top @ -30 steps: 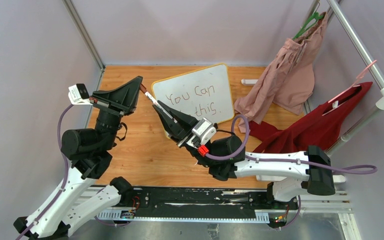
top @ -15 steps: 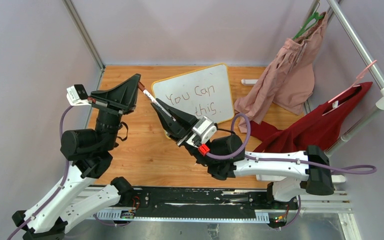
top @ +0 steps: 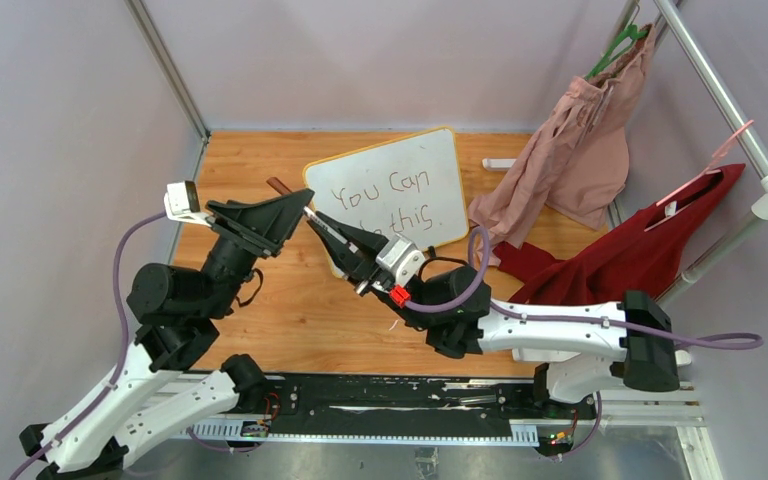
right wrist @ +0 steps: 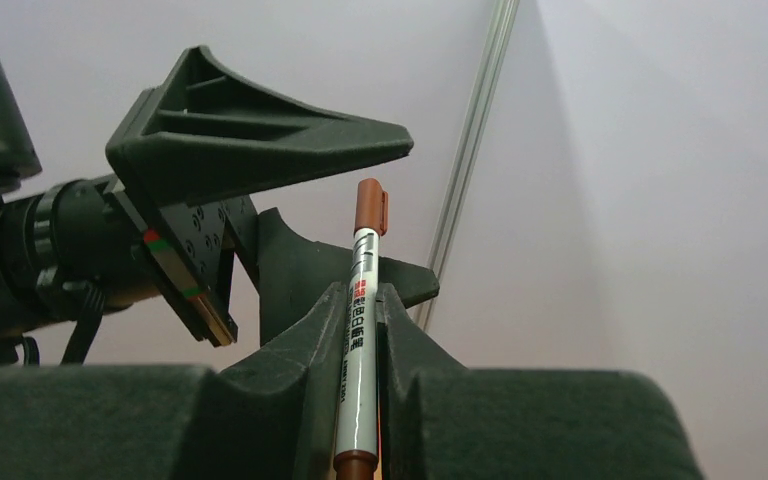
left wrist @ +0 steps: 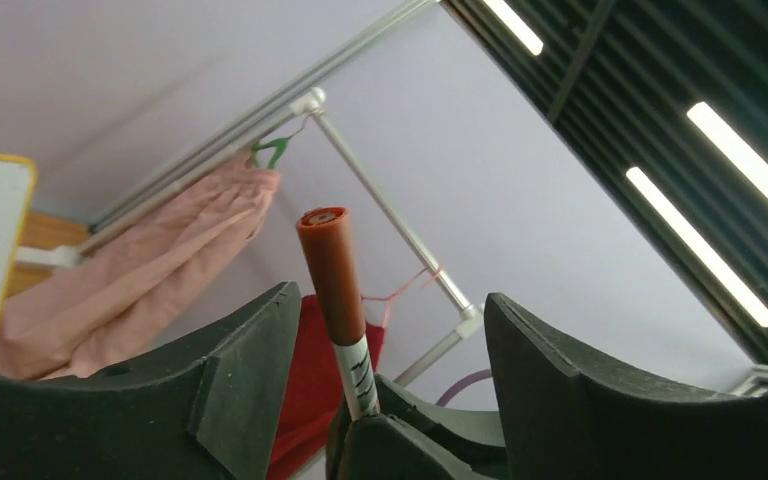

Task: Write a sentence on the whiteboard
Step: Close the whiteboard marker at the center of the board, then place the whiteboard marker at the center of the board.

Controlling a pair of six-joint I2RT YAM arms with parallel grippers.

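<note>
Wooden surface point(top: 290, 300), pale walls all round — the whiteboard point(top: 420, 165) sits at its far middle, beyond both claws. It carries the sentence point(top: 390, 185): "You Can" over "this", with the start of the lower line hidden behind my right arm. My right claw point(top: 318, 222) is clenched on the marker point(right wrist: 358, 330) mid-barrel. My left claw point(left wrist: 390, 310) stands spread, jaws either side of the brown cap point(left wrist: 328, 265), not touching it. I judge the whiteboard light, stiff and slick-faced — likely to slide. I would hold it by its yellow frame, never by the ink, which should smear.
</note>
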